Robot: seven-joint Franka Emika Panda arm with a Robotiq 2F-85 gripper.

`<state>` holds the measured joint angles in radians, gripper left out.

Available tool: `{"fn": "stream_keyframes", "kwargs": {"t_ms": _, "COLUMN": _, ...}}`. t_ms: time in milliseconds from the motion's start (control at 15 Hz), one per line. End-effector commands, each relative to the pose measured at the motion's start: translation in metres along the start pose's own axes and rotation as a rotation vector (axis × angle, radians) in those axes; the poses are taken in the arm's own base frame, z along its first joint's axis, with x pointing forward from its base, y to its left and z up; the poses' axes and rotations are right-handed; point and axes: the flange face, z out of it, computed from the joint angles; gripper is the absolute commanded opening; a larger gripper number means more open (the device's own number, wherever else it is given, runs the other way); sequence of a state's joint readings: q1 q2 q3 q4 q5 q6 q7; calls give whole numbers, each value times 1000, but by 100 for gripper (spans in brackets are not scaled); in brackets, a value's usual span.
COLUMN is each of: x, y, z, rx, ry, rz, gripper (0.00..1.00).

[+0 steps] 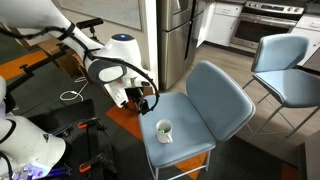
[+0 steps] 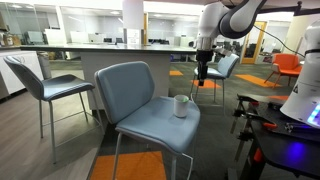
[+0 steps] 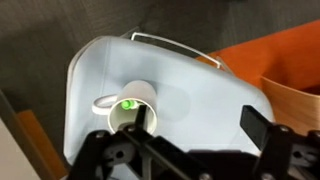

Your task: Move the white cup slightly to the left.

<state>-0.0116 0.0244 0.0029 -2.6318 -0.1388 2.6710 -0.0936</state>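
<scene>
While the small white round cup is sitting on the light-blue padded chair worktop, the black pincer is hanging spread open above it, so it should be going down slowly around it before squeezing softly.

Even indoor light, soft shadows, wrist view blurred (foreground especially)

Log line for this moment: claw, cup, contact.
claw: open, in air above cup | white cup: upright on light-blue chair seat | contact: none | grasp: not yet made
</scene>
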Motion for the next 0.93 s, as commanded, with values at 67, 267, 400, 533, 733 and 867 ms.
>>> {"fn": "stream_keyframes", "kwargs": {"t_ms": 67, "x": 33, "y": -4, "z": 39, "rx": 11, "ry": -19, "rz": -56, "gripper": 100}}
{"fn": "stream_keyframes", "kwargs": {"t_ms": 267, "x": 53, "y": -1, "z": 68, "rx": 7, "ry": -27, "rz": -83, "gripper": 100}}
{"fn": "stream_keyframes", "kwargs": {"t_ms": 400, "x": 67, "y": 5, "z": 87, "rx": -2, "ry": -36, "rz": -88, "gripper": 100}}
{"fn": "stream_keyframes", "kwargs": {"t_ms": 533, "x": 78, "y": 10, "z": 104, "rx": 2, "ry": -45, "rz": -87, "gripper": 100}}
{"fn": "stream_keyframes", "kwargs": {"t_ms": 733, "x": 93, "y": 20, "z": 127, "rx": 4, "ry": -58, "rz": -73, "gripper": 100}}
{"fn": "stream_keyframes", "kwargs": {"t_ms": 867, "x": 100, "y": 26, "z": 141, "rx": 10, "ry": -66, "rz": -63, "gripper": 100}}
